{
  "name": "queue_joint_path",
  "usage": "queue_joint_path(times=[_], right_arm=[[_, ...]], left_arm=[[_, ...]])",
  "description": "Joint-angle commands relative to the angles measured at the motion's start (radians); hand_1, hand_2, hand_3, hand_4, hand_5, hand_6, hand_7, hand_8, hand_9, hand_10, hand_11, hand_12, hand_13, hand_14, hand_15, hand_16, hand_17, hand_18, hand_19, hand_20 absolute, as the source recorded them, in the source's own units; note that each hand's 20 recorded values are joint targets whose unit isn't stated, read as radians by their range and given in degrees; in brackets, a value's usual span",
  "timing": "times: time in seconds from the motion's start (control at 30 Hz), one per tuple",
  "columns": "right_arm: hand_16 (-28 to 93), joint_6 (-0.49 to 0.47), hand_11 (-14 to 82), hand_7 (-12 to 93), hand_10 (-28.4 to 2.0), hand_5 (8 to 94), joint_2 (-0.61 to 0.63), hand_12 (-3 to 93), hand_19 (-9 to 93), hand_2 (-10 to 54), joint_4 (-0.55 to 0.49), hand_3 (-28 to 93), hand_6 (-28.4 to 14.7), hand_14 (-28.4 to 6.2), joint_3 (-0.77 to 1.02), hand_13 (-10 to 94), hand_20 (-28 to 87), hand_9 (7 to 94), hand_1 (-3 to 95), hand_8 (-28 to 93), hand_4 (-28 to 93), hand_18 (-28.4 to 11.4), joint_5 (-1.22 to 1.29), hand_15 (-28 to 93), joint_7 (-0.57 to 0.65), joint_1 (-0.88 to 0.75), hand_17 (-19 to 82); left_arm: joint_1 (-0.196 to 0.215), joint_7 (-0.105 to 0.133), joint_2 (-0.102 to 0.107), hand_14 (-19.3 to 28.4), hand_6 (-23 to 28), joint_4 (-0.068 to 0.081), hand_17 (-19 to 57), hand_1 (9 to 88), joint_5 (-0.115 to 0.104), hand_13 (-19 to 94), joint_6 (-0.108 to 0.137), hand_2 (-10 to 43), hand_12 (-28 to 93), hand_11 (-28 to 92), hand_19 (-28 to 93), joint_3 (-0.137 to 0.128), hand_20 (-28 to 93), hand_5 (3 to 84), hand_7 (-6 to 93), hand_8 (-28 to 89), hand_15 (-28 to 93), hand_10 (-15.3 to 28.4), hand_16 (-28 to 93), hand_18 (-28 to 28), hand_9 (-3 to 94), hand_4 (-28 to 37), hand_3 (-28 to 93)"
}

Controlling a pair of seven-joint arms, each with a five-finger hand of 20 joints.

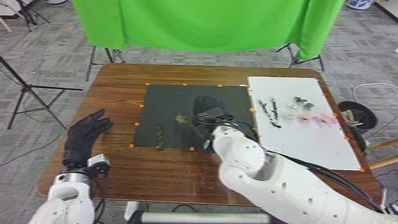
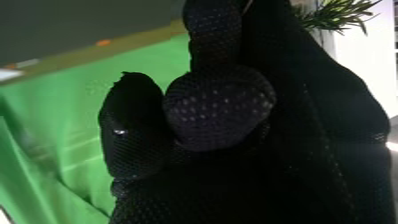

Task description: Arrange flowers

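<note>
Right hand [image 1: 208, 106] over dark mat [image 1: 164, 97], right beside leafy sprig [image 1: 183, 119]; can't tell if it grips anything! Slender green stem [image 1: 160, 135] lies on mat too. Pink flowers [image 1: 329, 119], dark stems [image 1: 274, 119] on white board [image 1: 320, 150]. Left hand [image 1: 82, 137] at left side of bench [image 1: 160, 175], fingers partly curled.

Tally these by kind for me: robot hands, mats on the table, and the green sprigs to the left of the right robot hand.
Robot hands: 2 (left hand, right hand)
Mats: 2 (dark mat, white mat)
Green sprigs: 2
Total: 6
</note>
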Motion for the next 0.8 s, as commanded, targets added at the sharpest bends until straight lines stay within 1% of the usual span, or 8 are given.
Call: queue_joint_path(times=[0.03, 0.13, 0.17, 0.2, 0.37, 0.4, 0.7, 0.8], right_arm=[[14, 0.035, 38.7, 27, -11.1, 80.7, -0.037, 16.1, 87, -9.5, 0.028, 58, -5.4, -0.6, -0.002, 94, 30, 93.7, 60.8, 12, -11, -3.9, 0.044, 62, 0.019, -0.005, 79], [14, 0.039, 38.5, 27, -11.1, 80.7, -0.044, 15.9, 87, -9.5, 0.035, 58, -5.4, -0.7, 0.005, 94, 30, 93.7, 60.8, 12, -11, -3.8, 0.068, 61, 0.023, -0.008, 79], [14, 0.042, 38.5, 26, -11.1, 80.8, -0.047, 15.9, 87, -9.5, 0.034, 58, -5.5, -0.8, 0.008, 94, 30, 93.7, 60.8, 12, -11, -3.8, 0.094, 61, 0.025, -0.010, 79], [14, 0.047, 38.5, 26, -11.1, 80.8, -0.047, 15.8, 87, -9.5, 0.033, 58, -5.5, -0.8, 0.007, 94, 30, 93.7, 60.8, 12, -11, -3.9, 0.100, 61, 0.032, -0.010, 79], [14, 0.055, 38.3, 26, -11.5, 80.7, -0.053, 15.5, 86, -9.5, 0.037, 58, -5.5, -0.9, 0.001, 94, 30, 93.7, 60.2, 11, -10, -3.8, 0.120, 61, 0.034, -0.012, 79], [14, 0.053, 38.3, 26, -11.5, 80.7, -0.054, 15.5, 86, -9.5, 0.034, 58, -5.5, -0.9, 0.001, 94, 29, 93.7, 59.6, 11, -10, -3.8, 0.132, 61, 0.036, -0.012, 79], [13, 0.039, 35.3, 23, -11.5, 80.2, -0.059, 15.7, 85, -9.5, 0.024, 55, -6.6, -1.7, 0.003, 94, 27, 93.7, 54.2, 11, -7, -3.4, 0.176, 59, 0.038, -0.016, 79], [13, 0.037, 33.6, 20, -12.0, 79.1, -0.060, 15.8, 85, -9.5, 0.024, 56, -7.0, -2.0, 0.005, 94, 25, 93.7, 50.0, 10, -7, -3.2, 0.181, 58, 0.037, -0.018, 79]], left_arm=[[-0.008, -0.017, 0.001, 16.8, 3.9, 0.009, 11.1, 22.2, 0.007, 44, -0.023, -2.4, 9, 19, 7, 0.018, 16, 50.8, 12.1, -8, 22, 14.7, -5, 10.5, 51.6, -28.3, 73], [-0.005, -0.019, 0.001, 16.8, 4.0, 0.008, 11.1, 22.2, 0.005, 44, -0.022, -2.5, 9, 19, 7, 0.017, 16, 50.7, 12.1, -8, 22, 14.6, -5, 10.5, 51.7, -28.3, 73], [0.001, -0.018, 0.000, 16.9, 4.0, 0.004, 11.0, 22.2, 0.006, 44, -0.019, -2.5, 9, 19, 7, 0.015, 16, 50.7, 12.1, -8, 22, 14.6, -5, 10.6, 51.7, -28.3, 73], [-0.004, -0.021, 0.000, 16.8, 4.0, 0.007, 11.0, 22.1, 0.007, 44, -0.022, -2.5, 9, 19, 7, 0.016, 16, 50.7, 12.1, -8, 22, 14.6, -5, 10.6, 51.6, -28.3, 73], [-0.004, -0.024, 0.000, 16.8, 3.9, 0.008, 11.0, 22.1, 0.006, 44, -0.024, -2.6, 9, 19, 7, 0.016, 16, 50.6, 12.1, -8, 22, 14.6, -5, 10.6, 51.7, -28.3, 73], [-0.002, -0.024, 0.000, 16.8, 3.9, 0.007, 11.0, 22.1, 0.006, 44, -0.023, -2.6, 9, 19, 7, 0.016, 16, 50.6, 12.1, -8, 22, 14.6, -5, 10.6, 51.7, -28.3, 73], [-0.003, -0.028, 0.002, 16.8, 4.0, 0.006, 10.9, 22.3, 0.009, 44, -0.029, -2.8, 9, 20, 7, 0.018, 16, 50.6, 11.9, -8, 22, 14.6, -5, 10.7, 51.8, -28.3, 73], [-0.005, -0.028, 0.002, 16.8, 4.0, 0.008, 10.9, 22.3, 0.008, 45, -0.030, -2.8, 9, 19, 7, 0.018, 16, 50.6, 11.9, -8, 22, 14.6, -5, 10.7, 51.8, -28.3, 73]])
